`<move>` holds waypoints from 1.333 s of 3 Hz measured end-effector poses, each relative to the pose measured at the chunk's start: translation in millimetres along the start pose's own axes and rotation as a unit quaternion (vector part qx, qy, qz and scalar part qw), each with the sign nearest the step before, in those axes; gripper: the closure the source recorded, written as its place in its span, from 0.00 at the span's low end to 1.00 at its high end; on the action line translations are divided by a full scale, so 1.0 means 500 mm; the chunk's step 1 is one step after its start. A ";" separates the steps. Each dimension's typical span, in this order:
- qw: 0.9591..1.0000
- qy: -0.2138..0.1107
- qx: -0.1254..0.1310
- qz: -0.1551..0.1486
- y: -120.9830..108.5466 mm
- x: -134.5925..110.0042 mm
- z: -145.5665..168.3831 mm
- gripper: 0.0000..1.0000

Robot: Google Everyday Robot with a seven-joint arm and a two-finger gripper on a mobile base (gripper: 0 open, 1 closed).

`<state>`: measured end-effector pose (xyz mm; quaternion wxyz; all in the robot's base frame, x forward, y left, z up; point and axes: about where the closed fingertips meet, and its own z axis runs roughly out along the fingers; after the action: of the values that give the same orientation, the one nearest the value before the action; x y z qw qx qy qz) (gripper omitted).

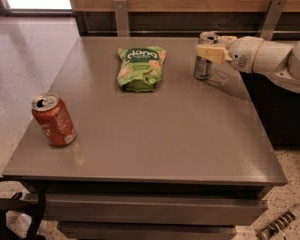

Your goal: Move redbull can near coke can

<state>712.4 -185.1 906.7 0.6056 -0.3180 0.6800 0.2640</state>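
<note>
Silver-blue redbull can (203, 68) right at the gripper (208, 46), top partly behind it; grip state unclear.

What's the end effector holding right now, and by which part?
The redbull can, gripped by the end effector around its upper body, just below the rim; the can is upright.

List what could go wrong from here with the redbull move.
1. The gripper sits high on the slim redbull can at the table's far right, so the can may tip when dragged or lifted.
2. The chip bag lies close to the straight path to the coke can, and a low carry could clip it.
3. The coke can stands near the left edge, so a bump on placement might knock it off.
</note>
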 end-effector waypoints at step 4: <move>0.999 0.000 -0.002 -0.040 0.127 -0.127 -0.062 1.00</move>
<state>648.5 -159.4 971.7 0.6150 -0.3463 0.6660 0.2413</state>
